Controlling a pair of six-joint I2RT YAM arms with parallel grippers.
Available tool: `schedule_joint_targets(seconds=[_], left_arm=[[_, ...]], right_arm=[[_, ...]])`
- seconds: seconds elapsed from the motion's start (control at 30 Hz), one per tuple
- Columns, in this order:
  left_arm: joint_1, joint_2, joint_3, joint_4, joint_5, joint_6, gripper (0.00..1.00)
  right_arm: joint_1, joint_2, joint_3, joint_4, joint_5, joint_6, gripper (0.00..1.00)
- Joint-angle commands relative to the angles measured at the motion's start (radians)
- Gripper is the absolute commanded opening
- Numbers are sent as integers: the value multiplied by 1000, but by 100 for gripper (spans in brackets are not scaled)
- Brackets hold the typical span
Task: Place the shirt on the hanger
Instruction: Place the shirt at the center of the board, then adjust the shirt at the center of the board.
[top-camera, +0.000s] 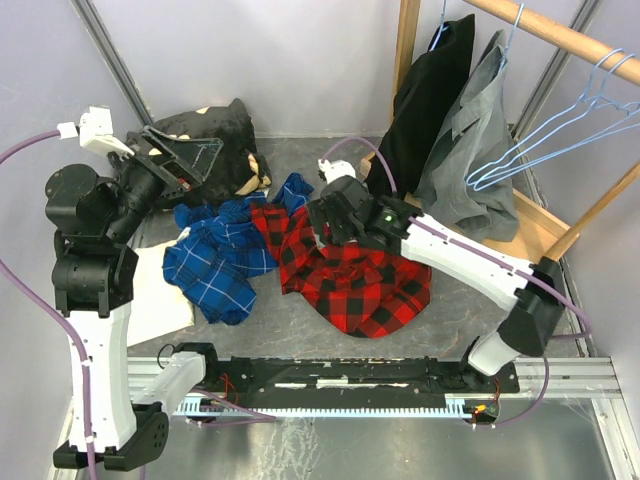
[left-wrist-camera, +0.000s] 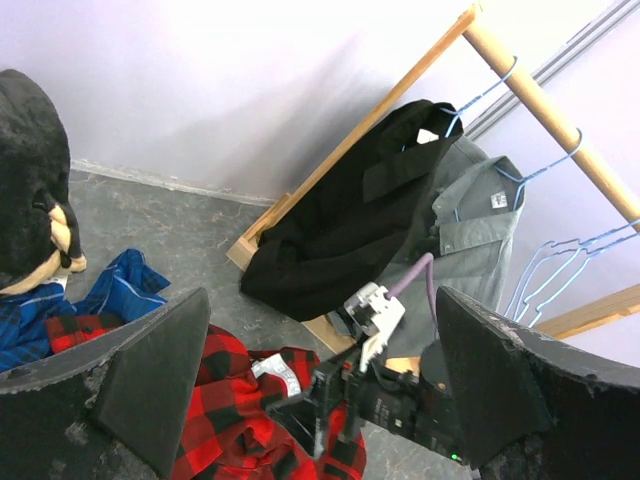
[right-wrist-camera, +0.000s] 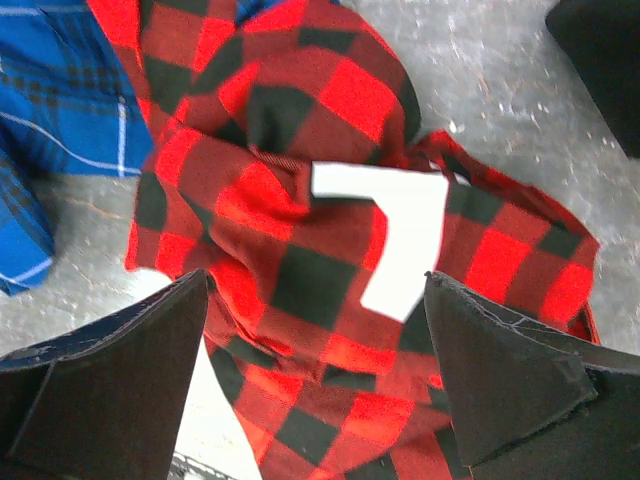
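Note:
The red-and-black plaid shirt (top-camera: 355, 282) lies crumpled on the grey floor in the middle. Its white patch faces up in the right wrist view, and it also shows in the left wrist view (left-wrist-camera: 225, 420). My right gripper (top-camera: 322, 232) hovers just over the shirt's upper left part, open and empty (right-wrist-camera: 315, 380). My left gripper (top-camera: 195, 160) is open and empty at the back left, raised and apart from the shirt (left-wrist-camera: 315, 390). Empty light-blue wire hangers (top-camera: 597, 92) hang on the wooden rod at the right, also seen from the left wrist (left-wrist-camera: 527, 275).
A blue plaid shirt (top-camera: 220, 258) lies left of the red one, touching it. A black garment (top-camera: 228, 135) is heaped at the back left. A cream cloth (top-camera: 160, 292) lies by the left arm. A black jacket (top-camera: 430, 95) and a grey shirt (top-camera: 475, 140) hang on the rod (top-camera: 560, 35).

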Motion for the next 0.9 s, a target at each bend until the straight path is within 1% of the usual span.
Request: schedule_joint_targets(seconds=[0.0, 0.1, 0.3, 0.37, 0.5, 0.57, 0.6, 0.63, 0.67, 0.73, 0.77, 0.87], left_arm=[[-3, 9, 73, -35, -5, -37, 99], [-5, 11, 102, -67, -53, -20, 99], [-11, 4, 119, -79, -86, -21, 99], [-14, 1, 129, -87, -95, -21, 99], [-17, -10, 140, -96, -117, -22, 98], [-19, -11, 140, -96, -116, -26, 98], [-19, -11, 139, -95, -108, -31, 98], [-19, -11, 139, -89, -99, -30, 98], [-20, -13, 140, -86, -95, -27, 98], [-23, -17, 142, -86, -110, -18, 98], [-25, -19, 142, -87, -119, -13, 98], [-26, -20, 137, -87, -119, -15, 98]], right_arm=[[2, 60, 118, 76, 2, -40, 96], [0, 94, 136, 93, -1, -94, 96], [0, 170, 173, 106, -103, -262, 96], [0, 189, 172, 102, -85, -290, 87], [0, 190, 158, 93, -75, -291, 59], [0, 170, 136, 116, -85, -279, 47], [0, 158, 129, 123, -86, -274, 44], [0, 153, 129, 125, -87, -270, 43], [0, 147, 129, 125, -88, -268, 44], [0, 138, 131, 126, -96, -264, 48], [0, 139, 129, 126, -102, -263, 54], [0, 150, 118, 128, -115, -261, 85]])
